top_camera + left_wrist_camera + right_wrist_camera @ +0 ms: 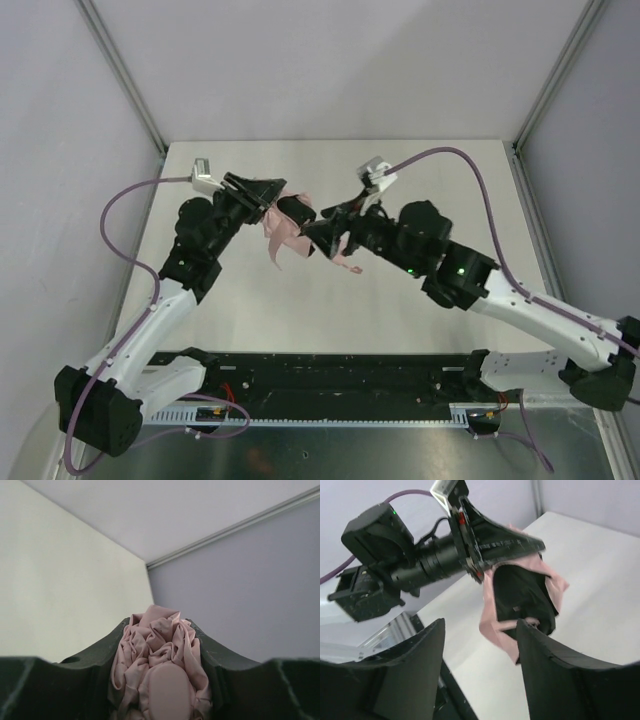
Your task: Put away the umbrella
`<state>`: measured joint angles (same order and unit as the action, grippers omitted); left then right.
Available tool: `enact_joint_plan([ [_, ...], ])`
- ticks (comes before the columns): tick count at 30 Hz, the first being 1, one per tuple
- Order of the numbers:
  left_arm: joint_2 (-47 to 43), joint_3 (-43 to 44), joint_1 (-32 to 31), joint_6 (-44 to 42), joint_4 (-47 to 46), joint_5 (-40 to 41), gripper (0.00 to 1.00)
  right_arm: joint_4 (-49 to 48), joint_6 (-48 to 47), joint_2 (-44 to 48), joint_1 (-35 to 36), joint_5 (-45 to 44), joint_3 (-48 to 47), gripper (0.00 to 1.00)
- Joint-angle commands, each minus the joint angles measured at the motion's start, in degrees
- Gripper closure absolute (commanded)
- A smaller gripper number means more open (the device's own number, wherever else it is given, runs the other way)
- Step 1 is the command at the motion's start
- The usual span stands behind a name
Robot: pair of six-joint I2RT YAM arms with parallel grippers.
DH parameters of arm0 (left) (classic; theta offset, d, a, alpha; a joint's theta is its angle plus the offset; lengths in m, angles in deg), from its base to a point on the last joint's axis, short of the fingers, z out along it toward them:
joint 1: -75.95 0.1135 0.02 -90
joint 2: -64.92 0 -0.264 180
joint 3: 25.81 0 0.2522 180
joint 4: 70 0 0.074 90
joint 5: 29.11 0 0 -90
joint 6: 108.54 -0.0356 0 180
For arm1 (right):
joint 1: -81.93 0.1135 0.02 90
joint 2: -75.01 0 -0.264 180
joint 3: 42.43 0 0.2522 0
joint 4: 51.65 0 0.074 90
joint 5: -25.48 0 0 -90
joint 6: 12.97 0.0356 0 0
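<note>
Three grey walls, white table, umbrella

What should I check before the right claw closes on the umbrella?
1. Left claw gripping umbrella: ok.
2. Right claw open, nothing in it: ok.
3. Umbrella centred in right claw: not ok, it lies ahead, off to one side.
4. Umbrella clear of table: ok.
5. Fabric tidy: not ok, bunched and loose.
6. Strap found: cannot tell.
</note>
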<state>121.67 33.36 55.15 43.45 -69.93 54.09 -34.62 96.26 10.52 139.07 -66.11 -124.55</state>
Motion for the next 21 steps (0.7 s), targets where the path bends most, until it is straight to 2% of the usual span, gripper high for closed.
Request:
enact_joint_plan([
  [1,-1.7,3.4,0.1,-5.9,4.8,6.0,1.00,5.5,-13.3,-8.2,7.2,-20.1,-8.5,0.43],
  [9,-3.7,4.5,0.0,-9.0,9.5,10.6,1.00,17.7,-16.7,-24.4,12.3,-30.7,-26.2,0.57],
  [15,-4.5,4.5,0.0,-10.1,9.9,11.2,1.00,21.2,-15.9,-27.9,12.9,-34.0,-28.2,0.71],
  [21,-4.6,4.8,-0.1,-10.1,10.1,11.3,1.00,21.8,-14.8,-28.8,12.2,-34.4,-28.4,0.74],
])
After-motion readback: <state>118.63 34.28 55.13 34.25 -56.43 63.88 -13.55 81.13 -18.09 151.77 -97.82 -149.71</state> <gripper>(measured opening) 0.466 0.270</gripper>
